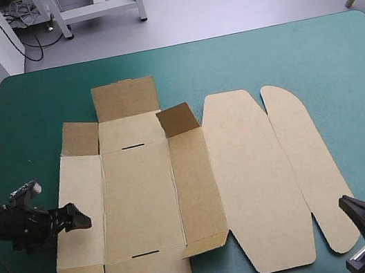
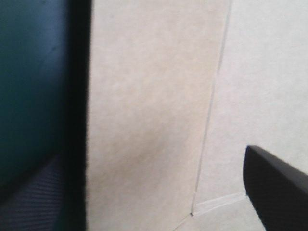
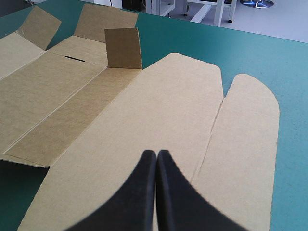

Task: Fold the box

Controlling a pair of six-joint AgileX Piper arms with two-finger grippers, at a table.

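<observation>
Jaws: left astride box (image 1: 143, 192), right together

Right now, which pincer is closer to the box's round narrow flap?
Right. The right pincer sits by that flap's near end; the left pincer is over the side panel across the box.

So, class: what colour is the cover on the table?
The table cover is plain teal-green, best seen in the high view.

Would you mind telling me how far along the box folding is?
Barely started. Done: only the far flaps tilt up; the box otherwise lies flat. In hand: the left jaws, open, sit at its left panel; the right jaws are shut near the lid. Left: raising and tucking every wall.
</observation>
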